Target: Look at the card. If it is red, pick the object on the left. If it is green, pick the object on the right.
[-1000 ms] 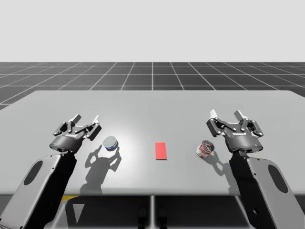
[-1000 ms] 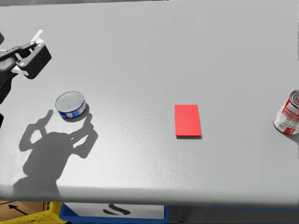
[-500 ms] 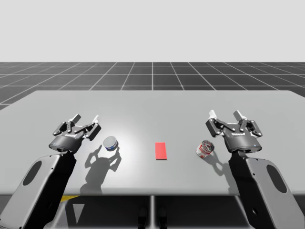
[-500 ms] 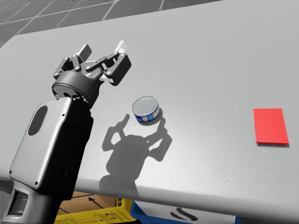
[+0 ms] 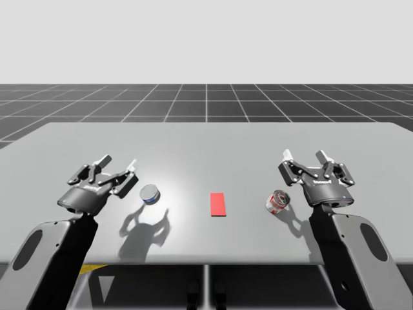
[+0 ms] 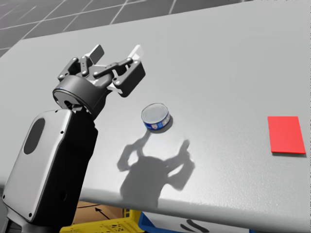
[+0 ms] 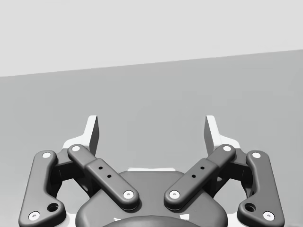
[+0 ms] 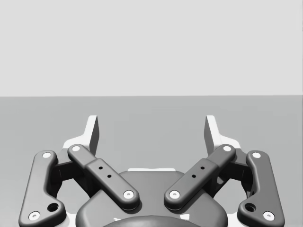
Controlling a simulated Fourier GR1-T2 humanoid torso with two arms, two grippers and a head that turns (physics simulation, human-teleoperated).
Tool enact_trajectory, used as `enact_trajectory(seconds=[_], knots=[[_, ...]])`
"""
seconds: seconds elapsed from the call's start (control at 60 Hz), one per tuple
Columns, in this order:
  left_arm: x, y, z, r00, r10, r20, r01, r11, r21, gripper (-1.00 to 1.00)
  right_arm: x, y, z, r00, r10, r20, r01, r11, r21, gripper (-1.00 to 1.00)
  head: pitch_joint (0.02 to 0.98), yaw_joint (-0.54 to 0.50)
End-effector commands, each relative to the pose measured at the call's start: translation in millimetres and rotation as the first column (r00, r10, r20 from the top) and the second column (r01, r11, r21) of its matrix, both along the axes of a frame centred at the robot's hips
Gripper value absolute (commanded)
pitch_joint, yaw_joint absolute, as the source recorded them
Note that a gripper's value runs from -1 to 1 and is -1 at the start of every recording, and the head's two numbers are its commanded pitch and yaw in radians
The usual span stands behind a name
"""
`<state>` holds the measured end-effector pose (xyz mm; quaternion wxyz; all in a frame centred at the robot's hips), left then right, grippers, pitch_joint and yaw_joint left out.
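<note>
The red card [image 5: 218, 204] lies at centre frame. The short blue can [image 5: 149, 194] stands left of it, just beside our spread left gripper [image 5: 119, 161]. Our right gripper [image 5: 304, 155], also spread, hangs near the red-and-white can [image 5: 278, 201].

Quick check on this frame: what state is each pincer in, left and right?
Left pincer: open, holding nothing.
Right pincer: open, holding nothing.

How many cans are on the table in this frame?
2. A short blue can stands left of the red card, beside my left gripper; a red-and-white can sits right of the card, beside my right gripper. Nothing looks hidden.
</note>
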<state>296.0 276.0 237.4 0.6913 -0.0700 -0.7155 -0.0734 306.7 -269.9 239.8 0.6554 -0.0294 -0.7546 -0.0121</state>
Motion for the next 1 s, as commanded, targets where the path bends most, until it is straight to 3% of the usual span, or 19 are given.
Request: enact_trajectory(seconds=[0.017,0.183,0.333,0.45,0.7,1.0], knots=[[-23.0,-9.7,1.9,0.997,-0.071,-0.029,0.073,0.996,0.059,-1.0,0.0,-0.1,-0.5,1.0,-0.002,-0.001,0.002,1.0,0.001,-1.0,0.852,0.36],[-49.1,-7.3,-12.5,0.984,-0.147,-0.105,0.153,0.987,0.056,-1.0,-0.1,-0.4,-0.3,1.0,-0.005,-0.001,0.005,1.0,0.002,-1.0,0.847,0.36],[-63.3,-3.4,-39.4,0.978,-0.146,-0.149,0.162,0.981,0.103,-1.0,0.0,-0.4,-0.1,1.0,-0.008,0.0,0.008,1.0,0.001,-1.0,0.843,0.35],[-67.5,-1.4,-61.9,0.971,-0.124,-0.205,0.15,0.982,0.115,-1.0,-0.2,-0.8,0.3,1.0,-0.007,0.0,0.007,1.0,0.005,-1.0,0.837,0.35],[-55.5,-0.4,-85.2,0.95,-0.082,-0.302,0.118,0.987,0.105,-1.0,-0.5,-1.1,1.0,1.0,-0.005,0.0,0.005,1.0,0.013,-1.0,0.834,0.35],[-32.8,-11.0,-92.5,0.938,-0.075,-0.339,0.118,0.987,0.108,-1.0,-0.4,-1.8,1.5,1.0,-0.001,0.0,0.001,1.0,0.018,-1.0,0.835,0.34]])
